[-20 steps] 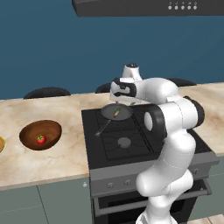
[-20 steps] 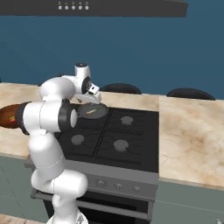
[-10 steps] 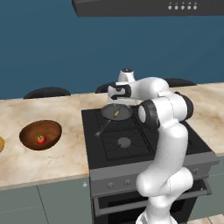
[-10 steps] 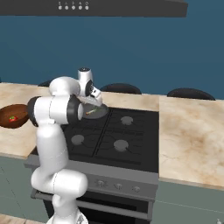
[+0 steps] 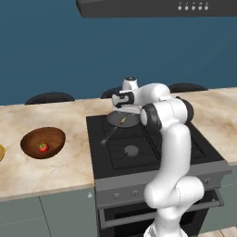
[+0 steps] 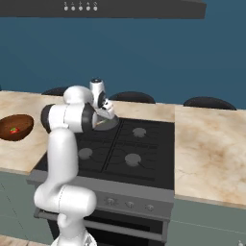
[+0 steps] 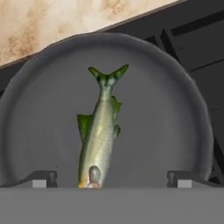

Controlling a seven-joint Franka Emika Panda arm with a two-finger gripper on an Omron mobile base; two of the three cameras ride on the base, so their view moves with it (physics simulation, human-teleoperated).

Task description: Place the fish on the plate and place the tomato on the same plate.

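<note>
The fish [image 7: 98,135], slender and silvery with green fins, lies in a dark grey frying pan [image 7: 175,109] on the stove's back left burner. In the left base view the fish [image 5: 123,121] is a small orange-green fleck in the pan [image 5: 115,119]. My gripper [image 7: 113,177] hangs open just above the pan, one fingertip [image 7: 43,177] on each side of the fish's head end, touching nothing. From the base views the gripper [image 5: 121,106] [image 6: 106,113] points down at the pan [image 6: 108,124]. The red tomato [image 5: 43,147] [image 6: 13,129] sits in a brown wooden bowl. A yellow sliver of the plate [image 5: 1,152] shows at the left edge.
The wooden bowl [image 5: 32,139] [image 6: 21,122] stands on the marble counter left of the black stove [image 5: 152,152]. The pan's handle [image 5: 110,136] reaches toward the front left. Dark stools stand behind the counter, and a range hood [image 5: 157,7] hangs overhead.
The hand has shifted a little to the left and down over the pan, and the elbow has swung forward. The jaws have stayed open. Fish and tomato have not moved.
</note>
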